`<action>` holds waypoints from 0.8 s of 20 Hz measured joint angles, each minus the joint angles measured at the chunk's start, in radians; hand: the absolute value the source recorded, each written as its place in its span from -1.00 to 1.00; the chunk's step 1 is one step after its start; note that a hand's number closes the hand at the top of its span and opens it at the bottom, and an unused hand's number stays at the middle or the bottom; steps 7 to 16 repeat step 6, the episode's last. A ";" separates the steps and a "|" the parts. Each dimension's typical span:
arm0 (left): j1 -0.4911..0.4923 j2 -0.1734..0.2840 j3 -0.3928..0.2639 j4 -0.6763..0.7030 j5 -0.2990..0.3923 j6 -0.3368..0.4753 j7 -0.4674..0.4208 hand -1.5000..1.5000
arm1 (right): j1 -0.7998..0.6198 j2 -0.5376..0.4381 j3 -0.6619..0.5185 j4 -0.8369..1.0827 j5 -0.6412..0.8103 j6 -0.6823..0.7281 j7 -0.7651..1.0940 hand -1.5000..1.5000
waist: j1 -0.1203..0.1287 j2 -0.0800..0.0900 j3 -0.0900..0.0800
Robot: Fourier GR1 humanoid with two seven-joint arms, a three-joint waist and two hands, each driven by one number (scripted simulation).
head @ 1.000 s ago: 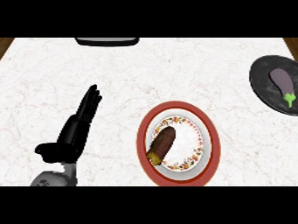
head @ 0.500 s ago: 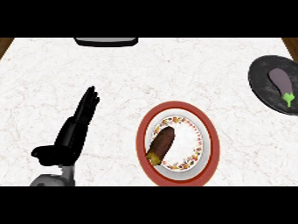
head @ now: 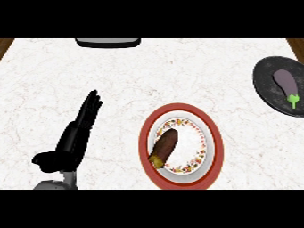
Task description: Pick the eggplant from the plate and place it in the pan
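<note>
We see our left hand (head: 75,133) flat over the marble counter (head: 42,80), fingers straight and holding nothing, beside the red-rimmed plate (head: 210,147) with a dark brown item (head: 165,146) on it, the purple eggplant (head: 286,83) lying in the pan (head: 266,89) at far right.

Counter (head: 180,71) lit evenly and brightly from above, marble veining kept visible without glare, no shadows seen under the plate (head: 147,147) or left hand (head: 72,142), pan (head: 269,82) rendered dark, round plate stretched taller than wide.
</note>
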 measured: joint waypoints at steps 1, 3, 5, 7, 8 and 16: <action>-0.005 0.006 0.010 0.006 0.007 -0.012 0.001 0.00 | -0.001 -0.004 0.005 0.002 0.002 -0.003 -0.002 -1.00 | 0.001 0.000 0.000; -0.001 0.008 0.018 -0.005 0.010 -0.019 0.010 0.00 | 0.013 0.006 0.016 -0.002 0.002 -0.019 -0.020 -1.00 | 0.000 0.000 0.000; 0.010 0.008 0.020 -0.026 0.003 -0.015 0.020 0.00 | 0.030 0.007 0.024 -0.020 0.000 -0.036 -0.026 -1.00 | -0.002 -0.001 0.000; 0.005 0.001 0.016 -0.034 -0.004 -0.008 0.029 0.00 | 0.033 0.006 0.027 -0.026 -0.001 -0.046 -0.028 -1.00 | -0.002 -0.001 0.000; 0.005 0.001 0.016 -0.034 -0.004 -0.008 0.029 0.00 | 0.033 0.006 0.027 -0.026 -0.001 -0.046 -0.028 -1.00 | -0.002 -0.001 0.000; 0.005 0.001 0.016 -0.034 -0.004 -0.008 0.029 0.00 | 0.033 0.006 0.027 -0.026 -0.001 -0.046 -0.028 -1.00 | -0.002 -0.001 0.000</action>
